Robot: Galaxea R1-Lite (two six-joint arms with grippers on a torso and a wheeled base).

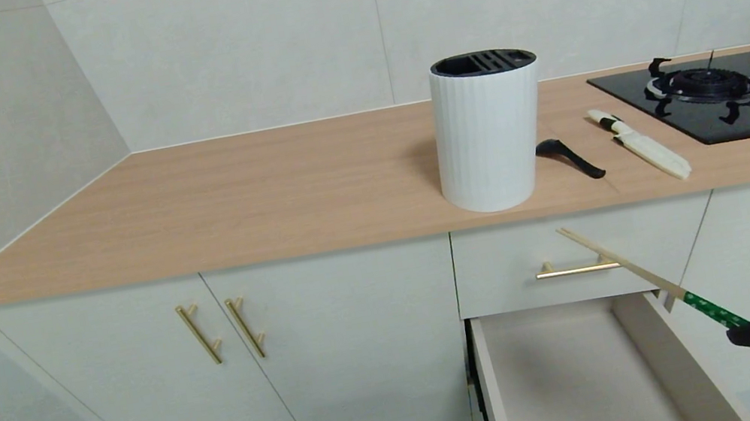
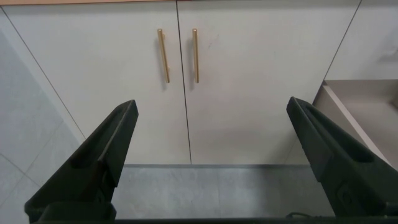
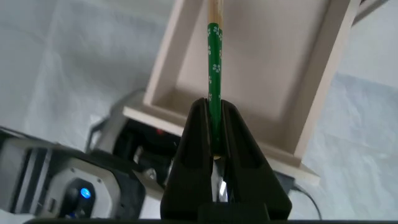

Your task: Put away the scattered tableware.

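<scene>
My right gripper (image 1: 747, 336) is shut on the green-patterned end of a pair of wooden chopsticks (image 1: 641, 273), held slanted above the open lower drawer (image 1: 570, 376). In the right wrist view the chopsticks (image 3: 214, 68) stick out from between the shut fingers (image 3: 199, 134) over the drawer's inside (image 3: 261, 68). On the wooden counter stand a white ribbed utensil holder (image 1: 487, 131), a black spoon (image 1: 568, 157) and a white-bladed knife (image 1: 640, 143) beside it. My left gripper (image 2: 211, 165) is open, low in front of the cabinet doors (image 2: 180, 81).
A black gas hob (image 1: 728, 86) sits at the counter's right end. The shut upper drawer has a gold handle (image 1: 578, 269) just behind the chopsticks. Two gold handles (image 1: 220, 330) mark the cabinet doors on the left. Grey tiled floor lies below.
</scene>
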